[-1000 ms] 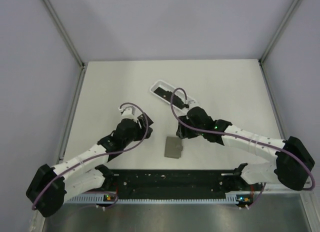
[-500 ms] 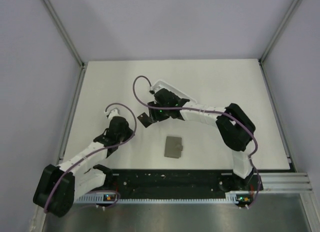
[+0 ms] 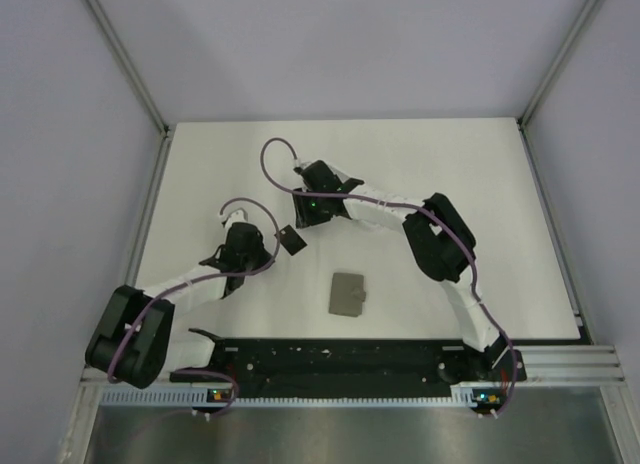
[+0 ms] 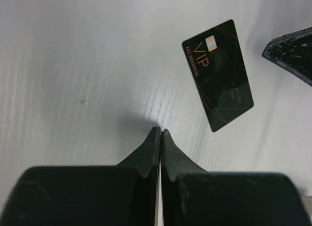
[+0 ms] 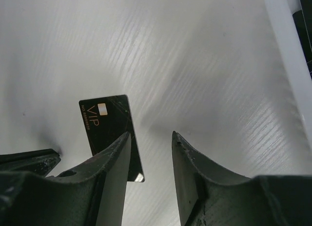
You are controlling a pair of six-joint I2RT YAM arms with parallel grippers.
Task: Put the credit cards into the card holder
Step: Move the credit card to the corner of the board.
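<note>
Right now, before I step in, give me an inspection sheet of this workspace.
Surface: white table, no spills seen.
Job's things: one black card printed VIP lies flat between the two grippers. The grey card holder appears closed and lies apart from it, nearer the arm bases.
Clutter: a white rim at the edge of the right wrist view; cannot tell what it is.
Grippers: left gripper shut, empty. Right gripper open, empty, beside the card.
Cables: purple cables loop above both wrists.
Surroundings: grey walls, metal frame posts.
</note>
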